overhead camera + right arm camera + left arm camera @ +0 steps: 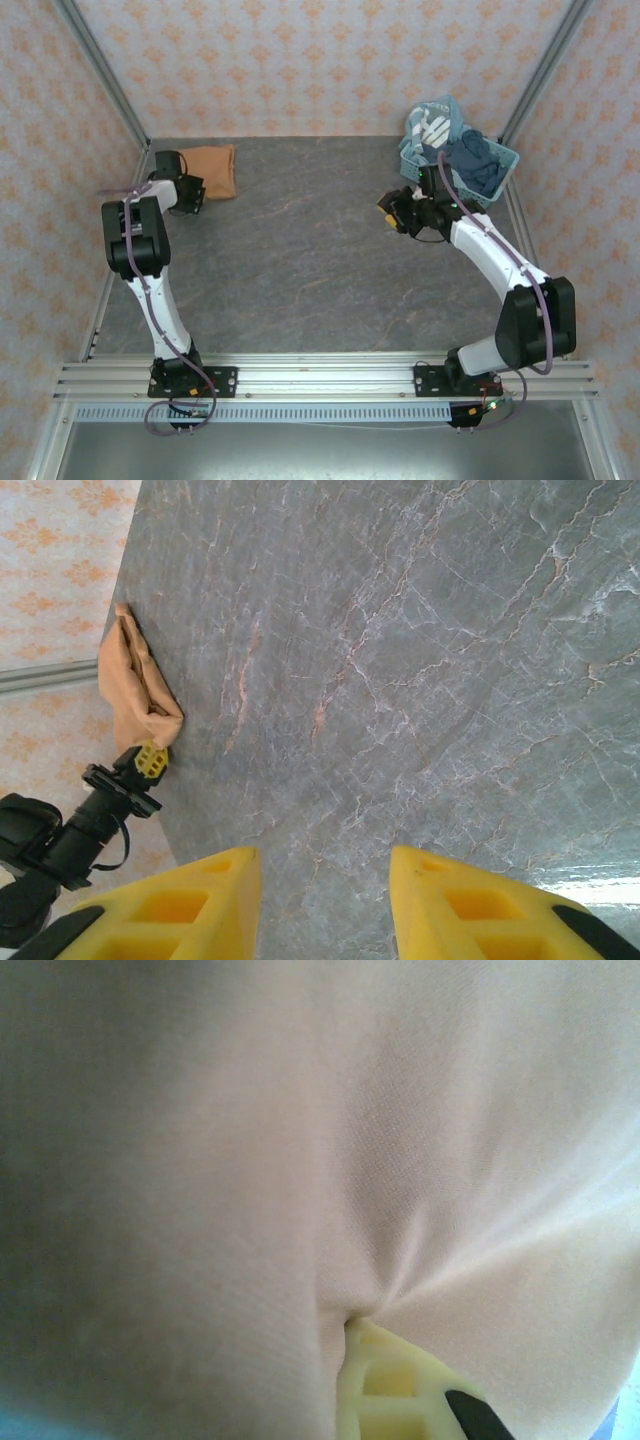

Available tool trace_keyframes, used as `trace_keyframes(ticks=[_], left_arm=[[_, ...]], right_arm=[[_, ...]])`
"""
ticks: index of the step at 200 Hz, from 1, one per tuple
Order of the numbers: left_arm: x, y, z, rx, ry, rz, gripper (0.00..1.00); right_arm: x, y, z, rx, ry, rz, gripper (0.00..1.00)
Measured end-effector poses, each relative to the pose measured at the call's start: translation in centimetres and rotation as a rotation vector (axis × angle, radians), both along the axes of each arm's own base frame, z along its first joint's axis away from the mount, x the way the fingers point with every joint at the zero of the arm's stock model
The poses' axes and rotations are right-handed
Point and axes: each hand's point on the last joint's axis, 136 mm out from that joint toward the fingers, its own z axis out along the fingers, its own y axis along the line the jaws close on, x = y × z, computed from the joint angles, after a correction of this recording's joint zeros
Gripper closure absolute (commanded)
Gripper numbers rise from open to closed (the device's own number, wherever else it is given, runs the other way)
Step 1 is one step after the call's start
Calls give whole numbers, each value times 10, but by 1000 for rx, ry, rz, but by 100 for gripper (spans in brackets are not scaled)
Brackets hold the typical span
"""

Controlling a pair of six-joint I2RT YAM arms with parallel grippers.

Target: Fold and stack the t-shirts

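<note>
grey table point(400, 680), folded t-shirt point(135, 685) pinched by left end effector point(150, 760)

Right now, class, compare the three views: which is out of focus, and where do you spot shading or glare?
Left wrist view: the t-shirt is very close and blurred, dark on the left, washed out at right. Right wrist view: sharp table, with glare at the lower right. Top external view: evenly lit and crisp.

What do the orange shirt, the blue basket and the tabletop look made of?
The t-shirt: soft matte knit, probably cotton; fine weave, creases. The basket: light blue plastic, moulded lattice. The tabletop: grey veined stone look, slight sheen; possibly laminate.
</note>
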Motion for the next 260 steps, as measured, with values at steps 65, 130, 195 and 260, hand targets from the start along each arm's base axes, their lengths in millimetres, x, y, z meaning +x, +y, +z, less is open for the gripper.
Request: trace_keyframes(ticks=[65,130,195,260], left_arm=[[9,7,7,40,21,-84,0],[-76,-81,194,308,-258,-267,0],[-194,-147,234,700,-296,-338,0],[-249,-45,92,1099,38,-431,0]], right_arm=[[6,6,7,22,-33,23,42],[25,13,68,50,-224,64,1],[8,-67,72,-410,-360,-74,1],[-13,-161,-47,-915,-315,-181,1]])
